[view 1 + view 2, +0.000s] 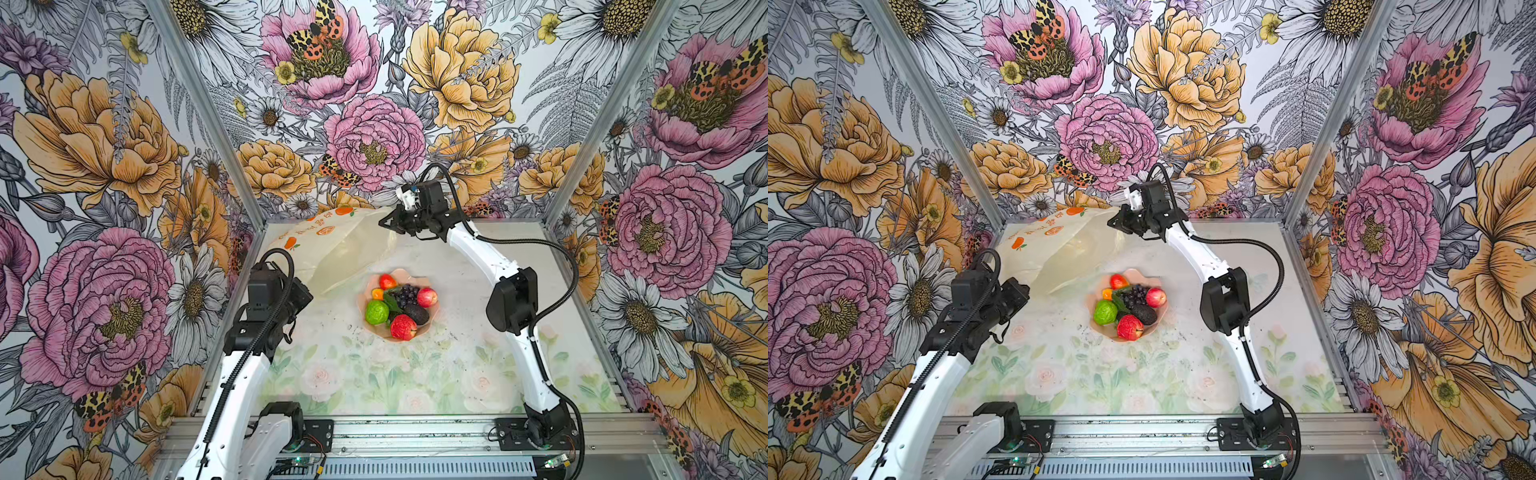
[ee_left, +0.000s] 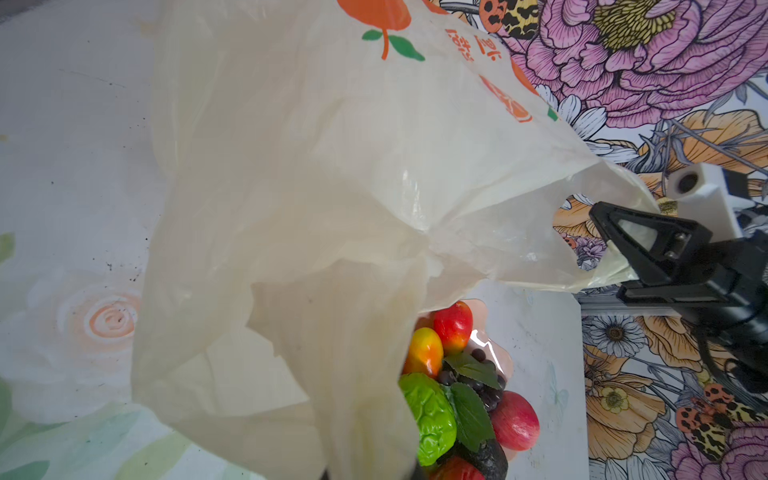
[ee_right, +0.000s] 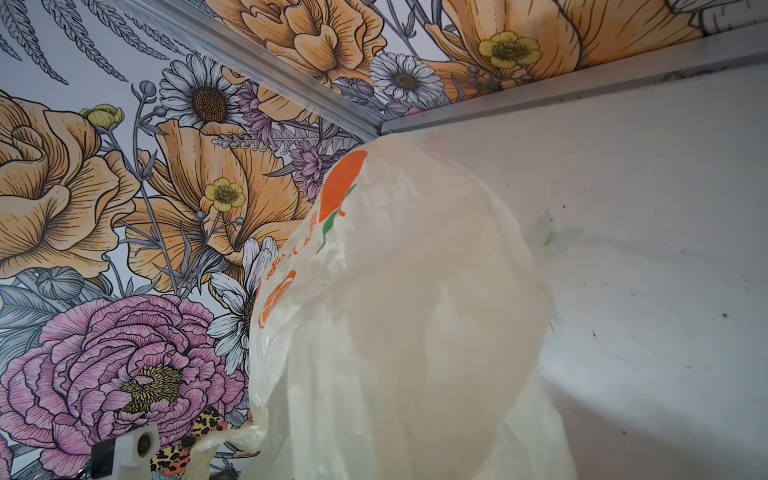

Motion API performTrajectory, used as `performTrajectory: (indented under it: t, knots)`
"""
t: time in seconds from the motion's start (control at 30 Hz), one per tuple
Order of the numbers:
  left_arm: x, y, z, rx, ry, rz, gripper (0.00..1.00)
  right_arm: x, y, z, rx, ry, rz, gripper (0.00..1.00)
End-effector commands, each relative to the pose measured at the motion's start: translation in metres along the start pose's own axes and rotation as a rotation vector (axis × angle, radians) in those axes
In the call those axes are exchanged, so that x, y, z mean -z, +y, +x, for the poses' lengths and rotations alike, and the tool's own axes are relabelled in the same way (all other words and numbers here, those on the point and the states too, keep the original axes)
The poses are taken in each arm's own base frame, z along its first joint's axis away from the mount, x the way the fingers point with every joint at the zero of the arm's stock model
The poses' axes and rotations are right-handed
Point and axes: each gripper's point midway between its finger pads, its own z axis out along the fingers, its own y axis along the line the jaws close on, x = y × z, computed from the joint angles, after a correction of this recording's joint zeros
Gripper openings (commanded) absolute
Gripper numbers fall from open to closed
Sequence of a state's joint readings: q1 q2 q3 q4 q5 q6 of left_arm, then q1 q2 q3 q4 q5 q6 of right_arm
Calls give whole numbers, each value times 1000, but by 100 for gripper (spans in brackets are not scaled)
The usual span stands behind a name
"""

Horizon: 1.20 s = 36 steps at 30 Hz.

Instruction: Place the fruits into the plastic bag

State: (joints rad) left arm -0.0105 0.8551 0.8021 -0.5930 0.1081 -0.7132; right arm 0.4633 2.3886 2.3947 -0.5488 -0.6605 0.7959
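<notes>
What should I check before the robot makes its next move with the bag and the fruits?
1. Right gripper shut on the plastic bag handle: ok.
2. Left gripper holding the bag: jaws shut on film, ok.
3. Bag mouth open: film hangs folded, no opening shows, not ok.
4. Fruits all in pink bowl, none spilled: ok.
5. One gripper free to pick fruit: both at the bag, not ok.

Above bowl (image 1: pixel 405 275), centre of table (image 1: pixel 457 365): open. 5 round to 8 o'clock: bare surface, free passage. 10–12 o'clock: plastic bag (image 1: pixel 332 253), just beside the rim. 9 o'clock: left arm (image 1: pixel 274 316).
</notes>
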Motion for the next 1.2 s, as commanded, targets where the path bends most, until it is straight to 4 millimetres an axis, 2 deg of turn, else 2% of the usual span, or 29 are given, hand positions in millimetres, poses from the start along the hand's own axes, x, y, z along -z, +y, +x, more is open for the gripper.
performTrajectory:
  t: [0.0, 0.27, 0.5, 0.77, 0.9, 1.1, 1.17]
  knots:
    - [-2, -5, 2, 43, 14, 43, 0, 2, 5, -10, 4, -16, -27, 0]
    - [-5, -8, 4, 66, 25, 56, 0, -1, -1, -11, -9, -15, -22, 1]
    - [-6, -8, 6, 83, 34, 64, 0, 2, -8, -12, -21, -12, -5, 14]
    - [-9, -7, 9, 82, 50, 61, 0, 7, -7, -13, -10, -21, 12, 48]
    - [-11, -8, 8, 84, 53, 62, 1, 18, -10, -16, 6, -34, 49, 67]
    - [-16, -12, 8, 88, 70, 71, 1, 39, -20, -20, 12, -54, 101, 87]
    - [-17, -13, 7, 87, 72, 75, 1, 47, -23, -21, 15, -63, 118, 98]
